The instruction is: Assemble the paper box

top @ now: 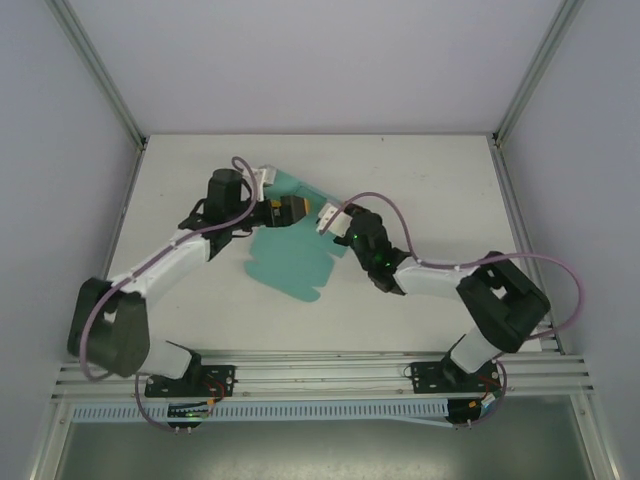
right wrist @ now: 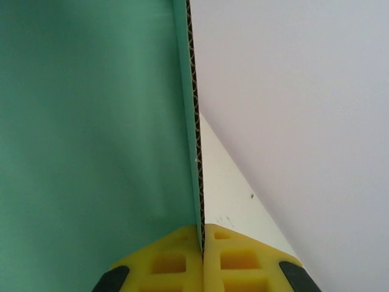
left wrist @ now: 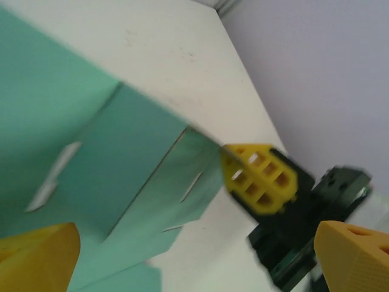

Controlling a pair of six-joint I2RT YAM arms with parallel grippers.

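The paper box (top: 290, 262) is a flat teal die-cut sheet with flaps and slots, lying mid-table with its far right part lifted. My right gripper (right wrist: 202, 243) is shut on the sheet's corrugated edge, and the teal card (right wrist: 91, 121) rises to the left of its yellow fingers. From above, the right gripper (top: 322, 222) sits at the sheet's right edge. My left gripper (top: 305, 212) hovers over the sheet's upper part, pointing right. In its wrist view the left gripper (left wrist: 194, 267) is open, fingers wide apart over the slotted sheet (left wrist: 91, 158), facing the right gripper's fingers (left wrist: 258, 176).
The white table (top: 430, 180) is walled by pale panels with metal corner posts (top: 100, 70). An aluminium rail (top: 320, 375) runs along the near edge, carrying both arm bases. Purple cables loop over each arm.
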